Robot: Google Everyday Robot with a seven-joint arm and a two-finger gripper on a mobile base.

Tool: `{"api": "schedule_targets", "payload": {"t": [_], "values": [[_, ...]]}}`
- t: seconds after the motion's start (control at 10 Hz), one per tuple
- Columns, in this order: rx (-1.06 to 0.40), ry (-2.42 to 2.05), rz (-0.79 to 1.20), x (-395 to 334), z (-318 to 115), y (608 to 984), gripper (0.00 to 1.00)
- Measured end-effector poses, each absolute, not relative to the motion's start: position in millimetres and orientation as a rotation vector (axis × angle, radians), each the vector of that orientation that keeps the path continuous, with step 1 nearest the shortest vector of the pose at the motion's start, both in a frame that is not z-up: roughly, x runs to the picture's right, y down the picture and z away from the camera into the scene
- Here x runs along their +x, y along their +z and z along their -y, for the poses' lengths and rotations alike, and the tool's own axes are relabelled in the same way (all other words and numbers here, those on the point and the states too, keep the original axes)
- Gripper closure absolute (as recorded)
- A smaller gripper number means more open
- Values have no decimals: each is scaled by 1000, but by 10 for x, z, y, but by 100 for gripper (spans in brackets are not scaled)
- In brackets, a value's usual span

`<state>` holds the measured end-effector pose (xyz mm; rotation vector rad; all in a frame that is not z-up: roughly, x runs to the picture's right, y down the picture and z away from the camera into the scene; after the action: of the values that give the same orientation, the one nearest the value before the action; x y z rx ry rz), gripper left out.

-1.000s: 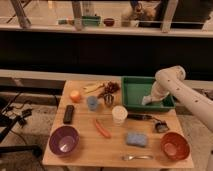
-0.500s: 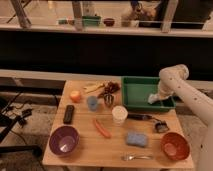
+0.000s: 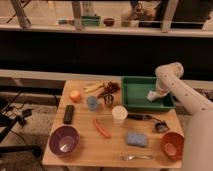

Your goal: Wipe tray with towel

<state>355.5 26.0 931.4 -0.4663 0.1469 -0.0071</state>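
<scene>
A green tray (image 3: 134,92) stands at the back right of the wooden table. A pale towel (image 3: 152,95) lies inside it just right of the middle. My gripper (image 3: 157,93) hangs from the white arm (image 3: 172,82) and reaches down into the tray, right at the towel. The towel is partly hidden by the gripper.
On the table are a white cup (image 3: 119,114), a blue sponge (image 3: 136,139), an orange bowl (image 3: 172,144), a purple bowl (image 3: 64,140), a red sausage (image 3: 102,128), a fork (image 3: 136,157), a black remote (image 3: 69,114), a blue cup (image 3: 92,103), an orange (image 3: 75,95) and a dark brush (image 3: 150,120).
The arm and gripper have shifted slightly right and back within the tray, with the towel moving along to just right of the tray's middle.
</scene>
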Motion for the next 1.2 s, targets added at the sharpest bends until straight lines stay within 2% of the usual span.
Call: {"api": "schedule_targets", "payload": {"t": [0.5,0.8,1.2], "values": [[-482,-34,-149,3340,-145,9707,97],[-480,-47,-139,3248,-113,9716,97],[-459,-80,-52,2659,-76,9702,97]]}}
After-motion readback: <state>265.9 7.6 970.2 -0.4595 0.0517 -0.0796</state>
